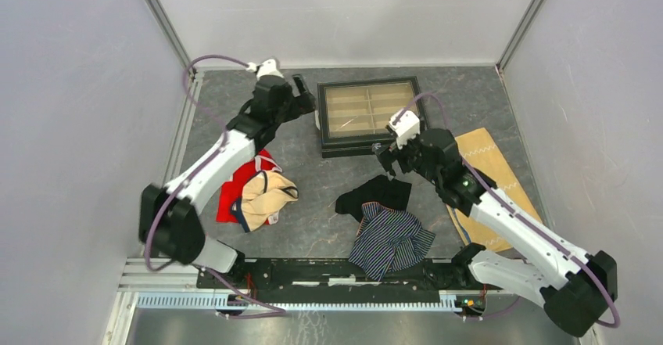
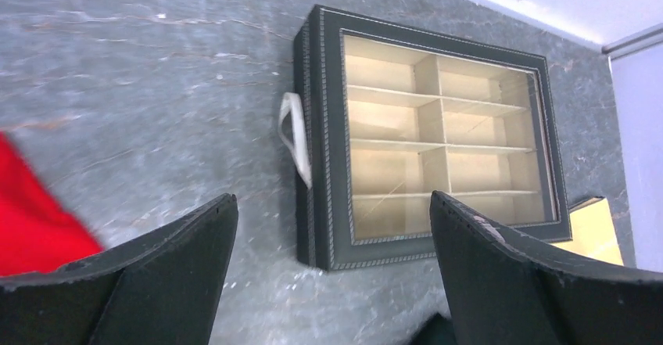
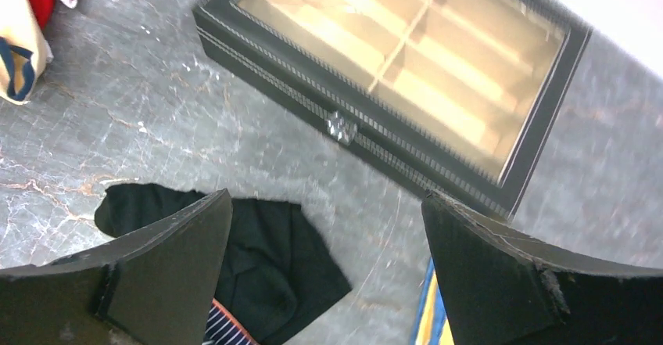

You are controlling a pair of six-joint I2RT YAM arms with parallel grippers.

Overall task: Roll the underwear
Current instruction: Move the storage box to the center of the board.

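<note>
Left gripper (image 2: 332,200), right gripper (image 3: 327,204) held apart, empty. Black briefs (image 3: 266,259) near right gripper are touched by striped briefs (image 1: 391,239): both could be pinched.

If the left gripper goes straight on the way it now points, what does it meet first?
Probably the compartment box: its dark frame lies between the open fingers of the left gripper. Depth is unclear, so the grey table beside it might come first.
</note>
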